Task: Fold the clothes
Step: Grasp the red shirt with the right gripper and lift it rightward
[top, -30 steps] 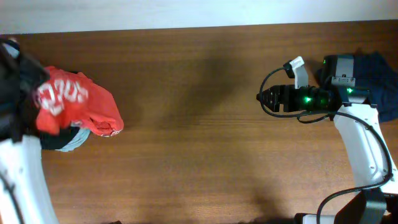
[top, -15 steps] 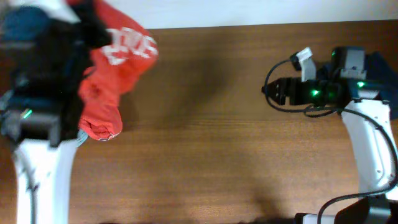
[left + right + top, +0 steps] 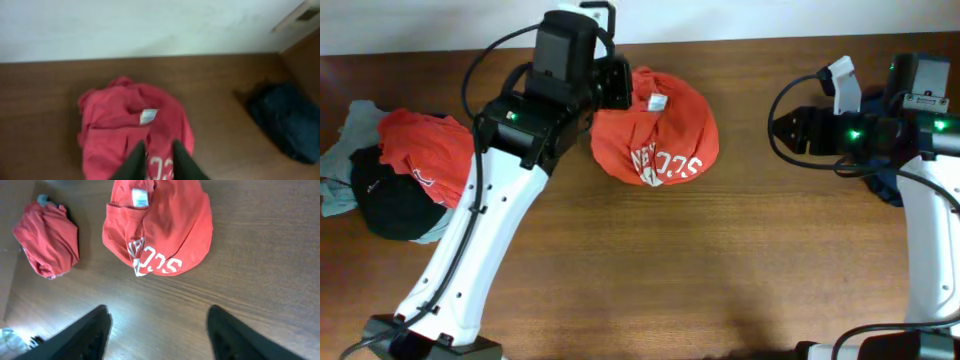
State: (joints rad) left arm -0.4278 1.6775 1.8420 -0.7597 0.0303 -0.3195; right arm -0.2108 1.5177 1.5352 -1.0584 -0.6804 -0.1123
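The T-shirt (image 3: 655, 140) lies crumpled on the surface (image 3: 670, 270), near the far edge and about the middle — white label (image 3: 658, 101) on top, white lettering (image 3: 665, 165) on the side toward the robot. The left arm (image 3: 510, 190) reaches to it, and the left jaws are high over the cloth. The wrist view shows only a narrow gap between the fingers (image 3: 134, 160), and they hold nothing. The right jaws stand wide apart and hold nothing, well to the right of the T-shirt. At the left end is a pile — a red garment (image 3: 420, 155), a black one (image 3: 385, 205), a grey-green one (image 3: 340, 150) beneath. A navy cloth (image 3: 285, 120) lies at the right end.
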